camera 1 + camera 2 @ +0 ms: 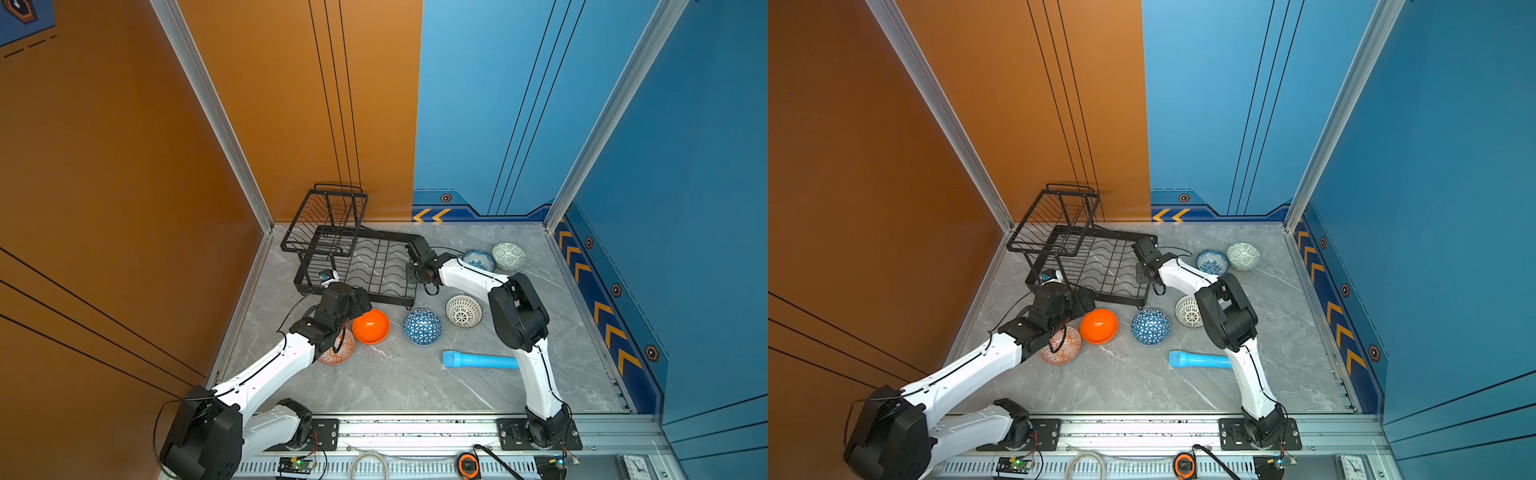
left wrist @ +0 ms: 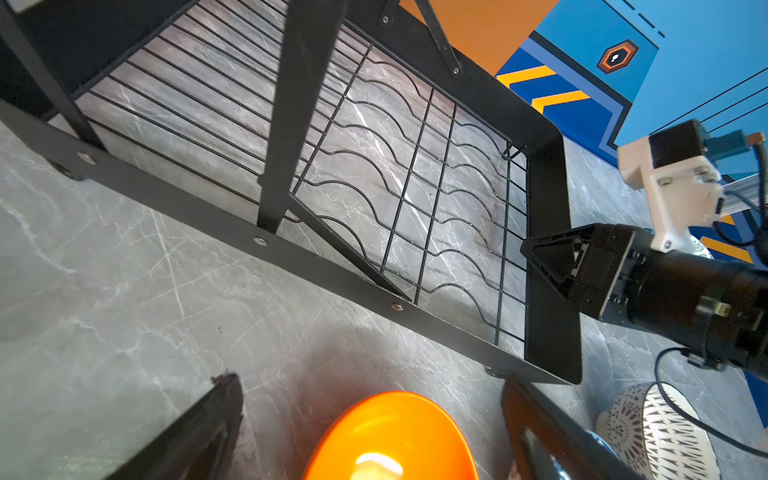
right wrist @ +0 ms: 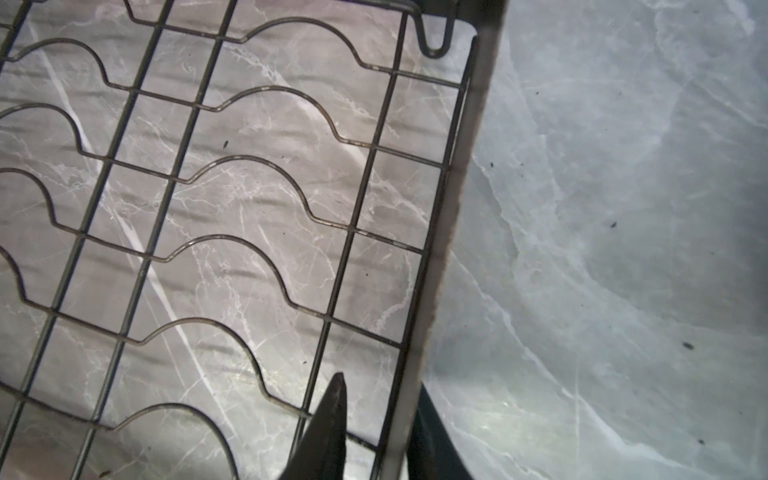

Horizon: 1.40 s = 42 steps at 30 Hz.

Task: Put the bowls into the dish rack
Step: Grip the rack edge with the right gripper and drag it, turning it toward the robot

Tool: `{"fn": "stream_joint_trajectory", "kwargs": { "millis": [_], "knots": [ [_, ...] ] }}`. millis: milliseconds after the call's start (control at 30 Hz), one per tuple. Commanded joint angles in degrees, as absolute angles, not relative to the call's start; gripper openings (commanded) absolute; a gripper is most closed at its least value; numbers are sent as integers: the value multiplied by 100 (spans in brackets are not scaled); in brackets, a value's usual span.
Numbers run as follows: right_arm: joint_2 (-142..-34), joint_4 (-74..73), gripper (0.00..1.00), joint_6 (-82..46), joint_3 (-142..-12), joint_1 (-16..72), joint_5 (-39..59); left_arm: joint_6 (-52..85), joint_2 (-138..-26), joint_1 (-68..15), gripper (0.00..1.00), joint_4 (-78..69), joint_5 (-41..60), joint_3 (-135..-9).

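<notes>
- Black wire two-tier dish rack: standing far left on the grey marble surface, carrying no bowls yet.
- Right gripper: straddling the rack's 3 o'clock rim, one of its fingers inside the tray and the other outside. Whether it is clamping cannot be told, nor whether it is steadying the rack or shifting it.
- Left gripper: hanging over the plain glossy orange bowl, fingers spread wide, holding nothing. It is likely lining up a grasp.
- Orange bowl: sitting at the rack's 6 o'clock.
- Orange-white diamond bowl: lying partly under the left arm.
- Blue triangle bowl, white dark-dotted bowl: waiting at 5 o'clock.
- White-blue floral bowl, pale green patterned bowl: waiting at 3 o'clock.
</notes>
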<state>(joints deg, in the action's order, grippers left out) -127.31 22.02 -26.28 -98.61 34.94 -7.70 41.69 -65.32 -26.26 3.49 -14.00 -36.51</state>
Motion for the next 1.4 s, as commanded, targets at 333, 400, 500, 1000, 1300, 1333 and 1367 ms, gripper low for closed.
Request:
{"fn": "stream_joint_trajectory", "kwargs": {
  "millis": [333, 400, 500, 1000, 1300, 1333, 1367],
  "knots": [
    [-13276, 2120, 3, -2529, -10691, 3680, -324, 4192, -6335, -2369, 98, 656, -1166, -3534],
    [-13339, 2123, 3, -2582, -10770, 3682, -357, 4201, -6309, -2343, 98, 676, -1169, -3526],
    [-13475, 2160, 3, -2617, -10926, 3665, -384, 4219, -6293, -2320, 98, 719, -1163, -3515],
    [-13837, 2314, 3, -3041, -11448, 3514, -418, 4271, -6473, -2276, 98, 787, -1043, -3598],
    [-13823, 2299, 0, -3648, -11381, 3414, -694, 4320, -6495, -2294, 98, 817, -1012, -3624],
    [-13784, 2244, 0, -3716, -11314, 3415, -737, 4315, -6500, -2295, 98, 826, -1021, -3629],
    [-13745, 2176, 0, -3768, -11244, 3409, -755, 4309, -6482, -2294, 98, 839, -1028, -3630]
  ]
}}
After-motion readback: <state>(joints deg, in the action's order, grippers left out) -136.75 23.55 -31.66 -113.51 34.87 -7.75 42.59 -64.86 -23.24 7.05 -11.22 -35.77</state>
